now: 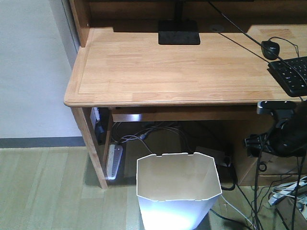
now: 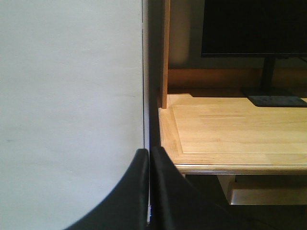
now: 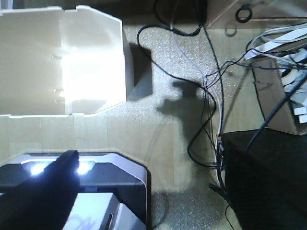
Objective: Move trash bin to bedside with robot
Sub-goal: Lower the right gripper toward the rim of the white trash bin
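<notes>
On your left gripper (image 2: 148, 191), the two black fingers (image 2: 136, 191) stand together, with only a thin slit between them and nothing held. They point at the seam where the pale wall (image 2: 72, 96) meets the left end of the light wooden desk (image 2: 230, 129). A dark monitor (image 2: 254, 26) stands further back on the desk.

Your right gripper (image 3: 57, 187) shows only as one dark, blurred finger low in its wrist view, so you cannot tell whether it is apart or closed. It hangs over the robot's black and silver base (image 3: 120, 191), where two small lights glow. Nothing is visibly held in it.

The trash bin (image 3: 62, 62) stands just beyond that base, apart from the finger, with its notched rim open towards the camera and its inside cream. From the front view, the trash bin (image 1: 175, 211) is upright on the wooden floor (image 1: 48, 191), just in front of the desk's front edge and near its left leg.

Your right arm (image 1: 285, 134) hangs at the right, beside the bin and not touching it. A power strip (image 1: 114, 160) lies under the desk and loose cables (image 3: 206, 96) run over the floor to the bin's right. On the desktop are a keyboard (image 1: 292, 74) and a mouse (image 1: 270, 48).
</notes>
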Robot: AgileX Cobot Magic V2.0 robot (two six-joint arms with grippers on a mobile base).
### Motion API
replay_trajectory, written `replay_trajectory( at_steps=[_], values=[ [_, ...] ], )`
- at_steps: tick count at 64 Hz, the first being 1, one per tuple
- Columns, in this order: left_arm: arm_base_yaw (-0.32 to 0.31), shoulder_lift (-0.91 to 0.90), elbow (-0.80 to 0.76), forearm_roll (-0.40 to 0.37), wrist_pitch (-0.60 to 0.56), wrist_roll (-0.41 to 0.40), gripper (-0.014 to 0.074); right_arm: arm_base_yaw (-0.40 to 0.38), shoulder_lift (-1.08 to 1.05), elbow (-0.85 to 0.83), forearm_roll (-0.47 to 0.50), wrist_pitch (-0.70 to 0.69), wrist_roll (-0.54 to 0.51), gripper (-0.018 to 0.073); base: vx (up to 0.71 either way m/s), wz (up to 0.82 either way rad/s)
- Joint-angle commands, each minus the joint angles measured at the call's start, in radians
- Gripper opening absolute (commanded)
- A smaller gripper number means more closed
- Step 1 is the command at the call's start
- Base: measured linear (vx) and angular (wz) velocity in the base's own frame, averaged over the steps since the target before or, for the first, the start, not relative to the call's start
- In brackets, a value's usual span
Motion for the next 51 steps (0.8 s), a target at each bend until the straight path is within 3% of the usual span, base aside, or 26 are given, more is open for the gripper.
replay_trajectory(
  at_steps=[1,21,51],
  values=[
    [0.003,-0.01,0.029,-0.011,-0.066,-0.003,-0.0006,-0.005,0.048,-0.049,0.057,-0.063,-0.1,0.0574,0.0,0.0],
    [0.003,-0.01,0.029,-0.011,-0.066,-0.003,-0.0006,-0.005,0.323,-0.188,0.216,-0.144,-0.338,0.0574,0.0,0.0],
    [0.003,-0.01,0.029,-0.011,-0.066,-0.003,-0.0006,-0.005,0.683,-0.424,0.26,-0.15,-0.401,0.0573,0.0,0.0]
  ],
)
